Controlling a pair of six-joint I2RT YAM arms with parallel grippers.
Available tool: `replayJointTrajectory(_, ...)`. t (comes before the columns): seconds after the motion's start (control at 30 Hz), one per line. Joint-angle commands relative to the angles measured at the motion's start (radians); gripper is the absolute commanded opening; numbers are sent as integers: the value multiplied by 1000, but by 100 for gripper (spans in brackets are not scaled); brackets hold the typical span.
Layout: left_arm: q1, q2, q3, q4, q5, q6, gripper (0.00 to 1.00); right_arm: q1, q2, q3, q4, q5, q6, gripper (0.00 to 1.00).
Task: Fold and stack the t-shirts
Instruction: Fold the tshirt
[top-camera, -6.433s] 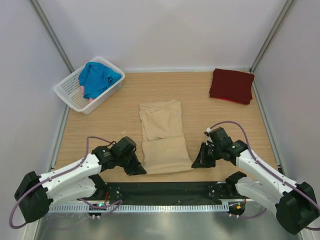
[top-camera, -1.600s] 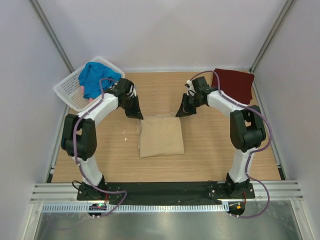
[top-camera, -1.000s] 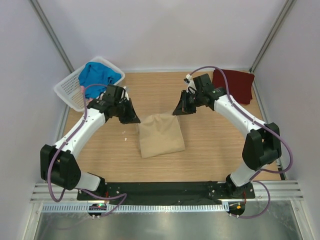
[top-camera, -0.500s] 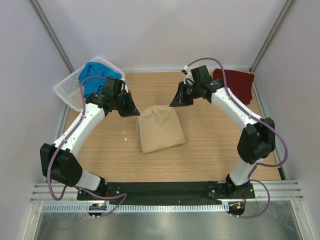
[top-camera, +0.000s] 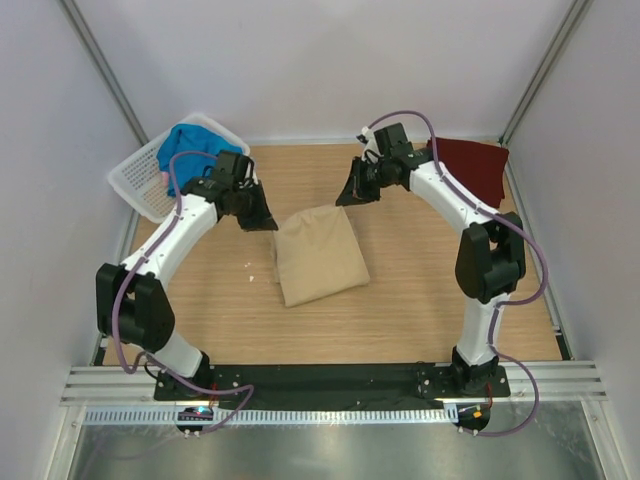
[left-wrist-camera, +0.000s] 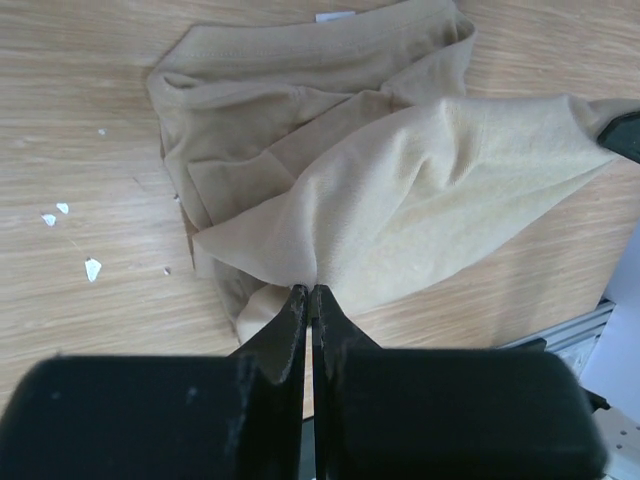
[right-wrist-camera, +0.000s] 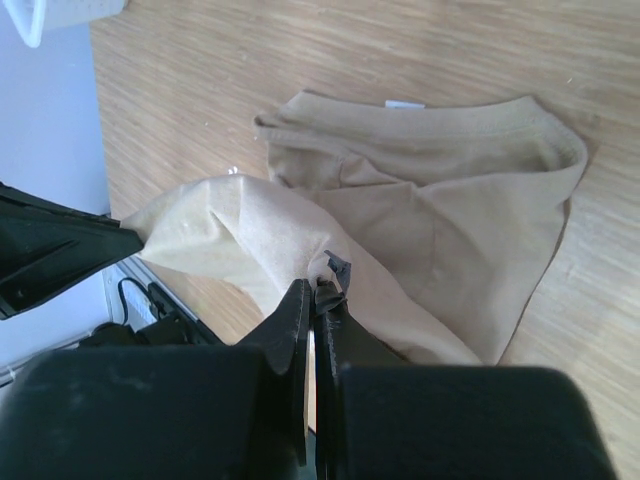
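tabletop (top-camera: 420, 300): tan t-shirt (top-camera: 318, 255) folded at centre, slightly skewed. white basket (top-camera: 135, 190) in far-left corner. maroon t-shirt (top-camera: 475, 170) folded flat in far-right corner. blue t-shirt (top-camera: 190, 150) bunched in the basket. left tool (left-wrist-camera: 312, 295) and right tool (right-wrist-camera: 312, 290) each clamped on the tan t-shirt's top layer at the far corners, lifting it off the layers below.

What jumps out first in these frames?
Both arms reach to mid-table, the left gripper and right gripper each shut on a far corner of the half-folded tan t-shirt, holding that edge up off the wood. Behind them, a blue t-shirt sits in the white basket at far left, and a folded maroon t-shirt lies at far right.
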Motion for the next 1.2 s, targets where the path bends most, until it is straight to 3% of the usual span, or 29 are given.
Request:
replayJointTrajectory(0.0, 20, 44, 62, 17, 0, 38, 0, -10, 40, 76, 22, -41, -15, 1)
replayJointTrajectory(0.63, 113, 416, 207, 83, -25, 98, 0, -66, 413, 337, 82, -117, -8, 1)
replayJointTrajectory(0.97, 127, 530, 329, -7, -118, 129, 1, -101, 615, 597, -23, -78, -6, 17)
replayJointTrajectory(1.1, 128, 521, 397, -79, -149, 152, 16, -113, 606, 636, -69, -36, -21, 26)
replayJointTrajectory(1.17, 127, 504, 429, -113, -148, 156, 28, -122, 593, 667, -143, -2, -57, 35)
